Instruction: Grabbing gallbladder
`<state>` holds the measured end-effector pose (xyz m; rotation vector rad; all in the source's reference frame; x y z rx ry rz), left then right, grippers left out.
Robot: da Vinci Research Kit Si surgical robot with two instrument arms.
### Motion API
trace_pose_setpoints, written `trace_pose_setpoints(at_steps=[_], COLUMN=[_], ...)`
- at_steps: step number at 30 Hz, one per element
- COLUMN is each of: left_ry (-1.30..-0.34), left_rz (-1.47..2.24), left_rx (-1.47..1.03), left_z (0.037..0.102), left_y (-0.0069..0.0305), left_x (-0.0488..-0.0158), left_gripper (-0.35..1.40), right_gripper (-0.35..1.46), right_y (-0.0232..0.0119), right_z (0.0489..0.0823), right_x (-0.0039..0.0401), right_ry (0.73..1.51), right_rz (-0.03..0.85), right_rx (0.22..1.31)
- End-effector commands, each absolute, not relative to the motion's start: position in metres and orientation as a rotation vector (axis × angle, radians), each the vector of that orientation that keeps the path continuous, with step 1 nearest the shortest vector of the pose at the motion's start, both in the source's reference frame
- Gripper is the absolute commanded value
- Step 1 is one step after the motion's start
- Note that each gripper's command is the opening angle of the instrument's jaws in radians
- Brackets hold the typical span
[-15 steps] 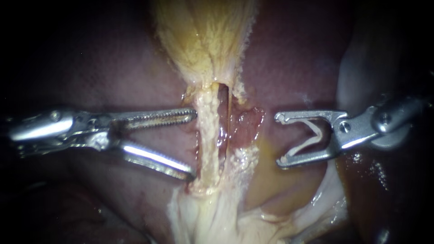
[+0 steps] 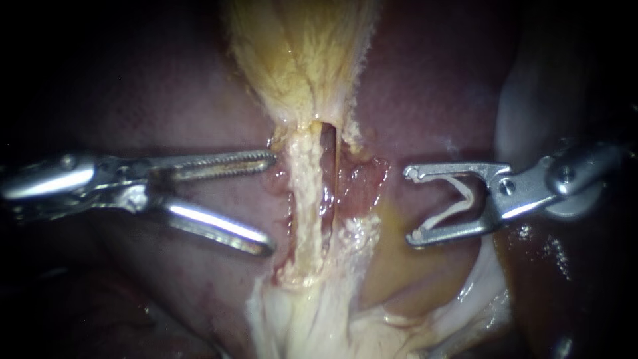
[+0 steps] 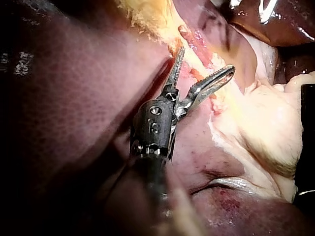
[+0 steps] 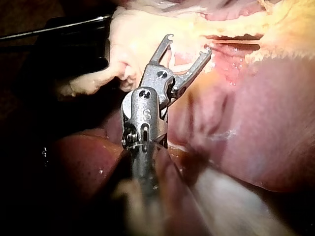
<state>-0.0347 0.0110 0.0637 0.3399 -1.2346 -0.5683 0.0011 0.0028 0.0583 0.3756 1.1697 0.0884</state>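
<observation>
Endoscope: the gallbladder (image 2: 299, 60), its wide end cut off, tapers lengthwise toward the gap between the left instrument (image 2: 271, 203), jaws parted and empty, and the right instrument (image 2: 410, 207), jaws holding a white clip (image 2: 450, 212). Left wrist: it lies just ahead of the parted jaws, mostly cut off. Right wrist: I cannot pick it out.

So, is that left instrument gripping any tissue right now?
No, the left instrument has its end effector open, tips short of the pale tissue strand.

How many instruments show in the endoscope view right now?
2. The left instrument, jaws open, lies left of the pale tissue strand below the gallbladder; the right instrument, right of it, carries a white clip between its jaws. None appears hidden.
</observation>
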Motion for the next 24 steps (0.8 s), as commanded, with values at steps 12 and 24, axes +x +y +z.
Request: trace_pose_setpoints(at_steps=[12, 24], left_ry=[-1.218, -1.209], left_rz=[-0.612, -0.648], left_rx=[0.293, 0.285], left_z=[0.0656, 0.0677], left_y=[0.0139, 0.0151], left_x=[-0.0348, -0.0368], left_gripper=[0.69, 0.58], right_gripper=[0.48, 0.48], right_y=[0.0027, 0.0027], right_z=[0.0583, 0.0583], right_x=[0.0011, 0.0012], right_ry=[1.171, 1.171], right_rz=[0.087, 0.087], right_rx=[0.378, 0.378])
